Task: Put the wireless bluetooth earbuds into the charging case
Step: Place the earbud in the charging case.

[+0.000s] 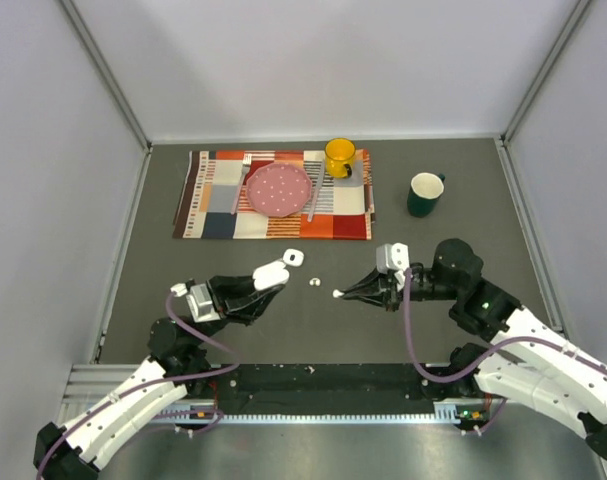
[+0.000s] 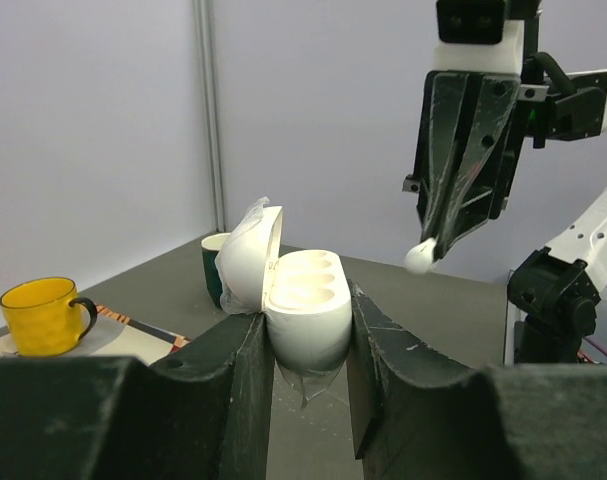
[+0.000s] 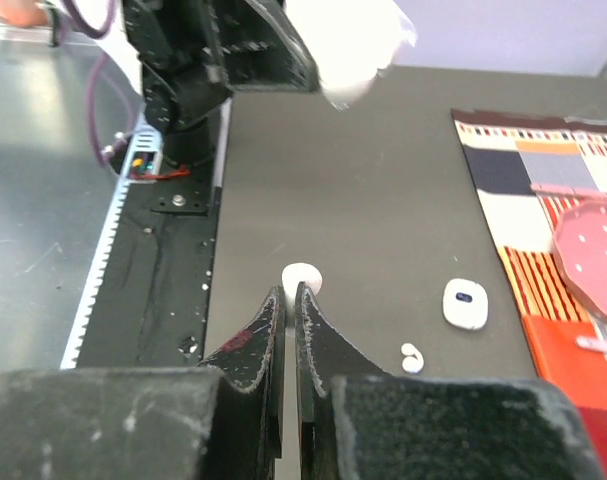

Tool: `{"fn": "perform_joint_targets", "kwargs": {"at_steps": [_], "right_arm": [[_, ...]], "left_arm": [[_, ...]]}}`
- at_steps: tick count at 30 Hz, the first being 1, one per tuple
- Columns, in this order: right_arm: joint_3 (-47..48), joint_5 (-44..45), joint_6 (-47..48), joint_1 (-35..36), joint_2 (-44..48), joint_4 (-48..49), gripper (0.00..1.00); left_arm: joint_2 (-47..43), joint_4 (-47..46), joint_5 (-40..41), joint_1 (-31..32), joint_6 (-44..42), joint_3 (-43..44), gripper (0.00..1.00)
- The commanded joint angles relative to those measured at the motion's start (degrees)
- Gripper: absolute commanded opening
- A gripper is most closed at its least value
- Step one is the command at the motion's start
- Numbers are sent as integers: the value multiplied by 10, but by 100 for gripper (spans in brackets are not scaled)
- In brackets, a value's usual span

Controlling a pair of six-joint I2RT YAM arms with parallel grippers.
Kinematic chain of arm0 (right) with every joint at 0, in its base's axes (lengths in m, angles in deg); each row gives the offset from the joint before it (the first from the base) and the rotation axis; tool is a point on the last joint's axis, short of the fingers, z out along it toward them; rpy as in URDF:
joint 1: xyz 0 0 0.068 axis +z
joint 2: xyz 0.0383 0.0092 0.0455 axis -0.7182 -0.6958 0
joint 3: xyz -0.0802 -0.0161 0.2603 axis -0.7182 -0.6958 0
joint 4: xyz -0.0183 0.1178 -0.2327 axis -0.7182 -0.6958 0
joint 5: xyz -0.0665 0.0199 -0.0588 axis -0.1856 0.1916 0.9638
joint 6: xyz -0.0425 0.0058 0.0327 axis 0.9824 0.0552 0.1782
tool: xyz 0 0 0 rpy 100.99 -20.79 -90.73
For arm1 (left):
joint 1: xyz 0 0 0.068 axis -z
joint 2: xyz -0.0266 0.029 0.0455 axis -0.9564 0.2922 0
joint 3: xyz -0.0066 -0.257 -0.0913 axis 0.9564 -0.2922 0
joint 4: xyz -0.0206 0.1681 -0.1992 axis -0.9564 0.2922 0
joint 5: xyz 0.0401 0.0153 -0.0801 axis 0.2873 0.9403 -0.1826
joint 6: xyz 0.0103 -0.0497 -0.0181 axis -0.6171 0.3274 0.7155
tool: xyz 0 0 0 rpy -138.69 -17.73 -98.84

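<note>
My left gripper [image 2: 305, 340] is shut on an open white charging case [image 2: 301, 310], lid tipped back to the left and its sockets showing; the case also shows in the top view [image 1: 270, 272]. My right gripper [image 3: 288, 293] is shut on a tiny white earbud [image 3: 302, 276], held above the table. In the left wrist view that earbud [image 2: 421, 257] hangs at the right gripper's tips, to the right of and a little above the case. Another earbud [image 1: 316, 283] lies on the table between the grippers. A second, closed white case [image 1: 293, 257] lies beyond it.
A patchwork placemat [image 1: 273, 195] at the back holds a pink plate [image 1: 279, 188], cutlery and a yellow mug [image 1: 340, 156]. A dark green mug [image 1: 424, 193] stands at the back right. White walls enclose the table.
</note>
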Motion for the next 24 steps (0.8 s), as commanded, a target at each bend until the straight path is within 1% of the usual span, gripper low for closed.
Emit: {"fn": "perform_joint_targets", "kwargs": {"at_steps": [1,3,11,14,18,21,24], "right_arm": [[40,-89,14,1,25,13,0],[47,-112,16,0,31,13,0],[79,-223,21,2,46,22,0],[88,-252,21,1,46,24,0],[86,-270,14,1,38,66,0],[91,-294,10,1,17,77,0],[100,-293,7,1,-8,87,0]], "left_arm": [[-9,-8,-15,1,1,-31,0],[-8,-8,-20,2,1,-14,0],[-5,-6,-44,1,3,-9,0],[1,-8,-52,1,0,-8,0],[14,-13,-78,1,-3,-2,0],[33,-31,-114,1,0,0,0],[57,-43,-150,1,5,6,0]]}}
